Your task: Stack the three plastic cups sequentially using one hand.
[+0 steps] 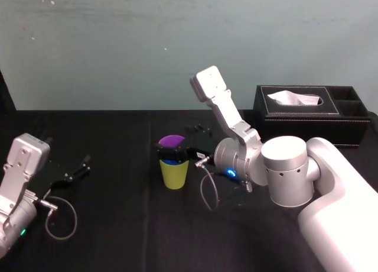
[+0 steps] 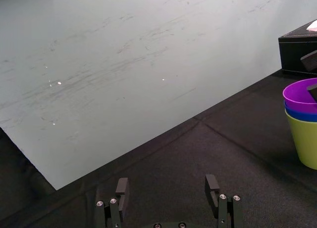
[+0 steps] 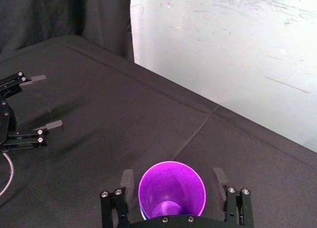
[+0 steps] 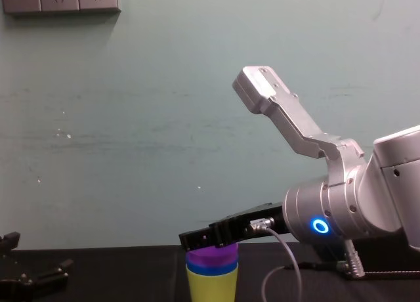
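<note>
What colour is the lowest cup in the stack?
The lowest tapered plastic cup is yellow-green, clearest in the head view.

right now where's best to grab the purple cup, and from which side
Take the purple cup by its exposed rim band; the rest sits inside the blue cup. It stands upright and widens upward, so a level pinch across the rim should hold. Come from the robot's right, where the open right pincer straddles it. The left pincer idles at far left.
</note>
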Controlling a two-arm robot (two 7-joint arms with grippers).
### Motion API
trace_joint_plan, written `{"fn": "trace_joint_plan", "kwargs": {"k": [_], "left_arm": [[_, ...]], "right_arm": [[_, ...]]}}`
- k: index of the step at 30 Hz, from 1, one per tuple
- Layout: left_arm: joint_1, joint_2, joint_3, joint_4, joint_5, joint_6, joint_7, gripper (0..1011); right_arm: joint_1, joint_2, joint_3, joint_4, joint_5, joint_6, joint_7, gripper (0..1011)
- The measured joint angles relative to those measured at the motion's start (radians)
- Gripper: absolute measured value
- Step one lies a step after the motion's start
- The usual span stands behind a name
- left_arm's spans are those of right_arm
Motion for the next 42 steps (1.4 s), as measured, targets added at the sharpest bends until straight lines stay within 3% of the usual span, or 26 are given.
{"fn": "trace_joint_plan", "kwargs": {"k": [9,16,21,22,26,32,36,42], "left_arm": [[0.000,0.000,0.000,0.000,0.000,0.000,0.000,1000],[0.000,0.000,0.000,0.000,0.000,0.000,0.000,1000],[0.000,0.000,0.000,0.000,0.000,0.000,0.000,1000],[0.000,0.000,0.000,0.000,0.000,0.000,0.000,1000],[0.000,0.000,0.000,0.000,0.000,0.000,0.000,1000],[0.000,0.000,0.000,0.000,0.000,0.000,0.000,1000],[0.000,0.000,0.000,0.000,0.000,0.000,0.000,1000],[0.000,0.000,0.000,0.000,0.000,0.000,0.000,1000]], "right_arm": [[-0.001,0.001,0.000,-0.001,-0.001,0.001,0.000,1002],[-0.035,0.015,0.024,-0.054,-0.002,-0.026,-0.034,1003],[-0.123,0.037,0.053,-0.147,-0.048,-0.146,-0.117,1003],[-0.123,0.037,0.053,-0.147,-0.048,-0.146,-0.117,1003],[-0.201,0.054,0.078,-0.197,-0.086,-0.246,-0.176,1003],[-0.296,0.066,0.110,-0.205,-0.127,-0.364,-0.245,1003],[-0.339,0.063,0.133,-0.187,-0.137,-0.410,-0.275,1003],[-0.369,0.051,0.151,-0.156,-0.167,-0.436,-0.309,1003]]}}
